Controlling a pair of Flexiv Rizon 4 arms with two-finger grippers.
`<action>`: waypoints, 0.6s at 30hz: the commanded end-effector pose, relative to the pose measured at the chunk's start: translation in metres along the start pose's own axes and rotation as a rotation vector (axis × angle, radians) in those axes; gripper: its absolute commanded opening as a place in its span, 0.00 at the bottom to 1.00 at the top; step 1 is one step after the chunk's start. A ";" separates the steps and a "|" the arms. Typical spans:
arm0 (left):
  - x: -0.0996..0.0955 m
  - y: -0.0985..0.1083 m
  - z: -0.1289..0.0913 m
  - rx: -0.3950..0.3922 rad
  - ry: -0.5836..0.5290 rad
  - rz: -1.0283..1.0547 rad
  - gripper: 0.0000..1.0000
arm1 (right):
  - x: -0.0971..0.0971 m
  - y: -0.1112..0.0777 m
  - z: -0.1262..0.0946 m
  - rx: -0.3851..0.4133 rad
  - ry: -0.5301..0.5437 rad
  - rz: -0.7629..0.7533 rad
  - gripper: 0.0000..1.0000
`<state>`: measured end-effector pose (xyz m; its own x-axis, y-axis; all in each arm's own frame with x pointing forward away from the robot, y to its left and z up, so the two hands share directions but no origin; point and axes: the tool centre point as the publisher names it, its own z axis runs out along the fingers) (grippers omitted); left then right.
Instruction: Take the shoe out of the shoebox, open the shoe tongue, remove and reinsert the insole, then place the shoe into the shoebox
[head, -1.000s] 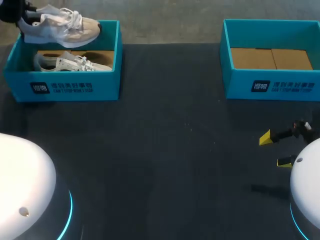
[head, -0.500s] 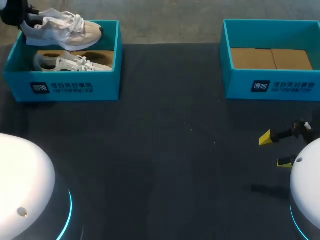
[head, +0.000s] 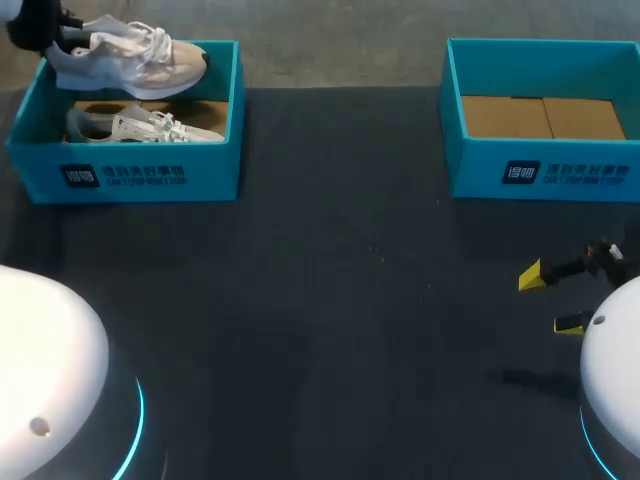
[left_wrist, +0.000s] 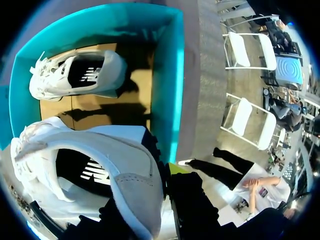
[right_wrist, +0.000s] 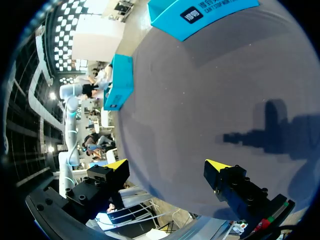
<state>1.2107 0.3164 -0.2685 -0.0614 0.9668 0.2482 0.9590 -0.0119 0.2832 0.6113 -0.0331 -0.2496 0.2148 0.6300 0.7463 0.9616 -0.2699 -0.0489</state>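
Two teal boxes and two white shoes are here: the left box has the boxed shoe lying in it, and the right box shows its cardboard floor. The held shoe hangs over the left box's far rim, sole down. Its length runs across the desk, toe toward the right box, with the heel pinched in the left gripper. The right gripper hovers spread above the desk's right side.

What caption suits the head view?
Left gripper holds a white shoe over the left box; right gripper rests open.
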 end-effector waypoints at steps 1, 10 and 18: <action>-0.004 0.008 0.006 0.011 0.005 0.002 0.00 | 0.000 -0.002 0.000 -0.003 -0.003 0.001 1.00; -0.009 0.008 0.012 0.021 0.012 0.007 0.00 | 0.000 -0.002 0.000 -0.003 -0.003 0.001 1.00; -0.015 0.006 0.018 0.018 0.015 0.016 0.00 | 0.000 -0.002 0.000 -0.003 -0.003 0.001 1.00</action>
<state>1.2198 0.3074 -0.2846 -0.0492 0.9630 0.2651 0.9649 -0.0227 0.2616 0.6113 -0.0331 -0.2496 0.2148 0.6300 0.7463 0.9616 -0.2699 -0.0489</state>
